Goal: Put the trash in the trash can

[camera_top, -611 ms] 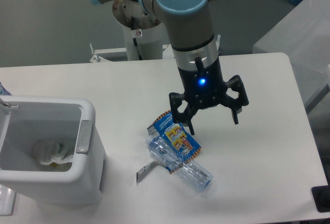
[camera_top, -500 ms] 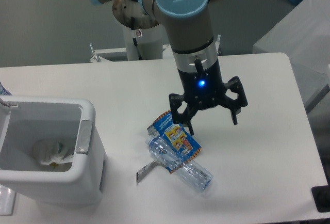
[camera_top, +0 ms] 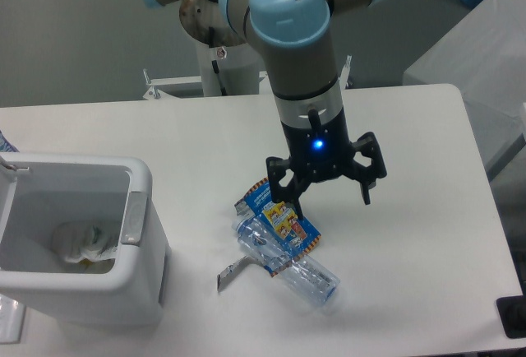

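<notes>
Gripper [camera_top: 329,202] hangs above the white table [camera_top: 427,234], fingers spread wide apart and pointing down, nothing held between them. A blue light glows on the gripper body. One fingertip [camera_top: 293,209] sits right over the upper edge of the snack wrapper [camera_top: 282,219]; it is well above the foil and does not touch it. The other fingertip is out to the side over bare tabletop, well clear of the trash.

Wrapper: blue foil, orange-striped edge, colourful print, lying flat and partly on top of the clear plastic bottle [camera_top: 288,261]. Bottle lies on its side on the table, running diagonally from beside the wrapper toward the near edge. A small grey strip [camera_top: 230,273] lies on the table just beside the bottle, on its bin-ward side.

Trash can [camera_top: 141,209]: white rectangular bin, thick rim, grey bar on the side facing the trash, standing at the far side of the table from the gripper and well apart from the bottle and wrapper. Some crumpled white material [camera_top: 82,243] is visible at the bottom inside.
</notes>
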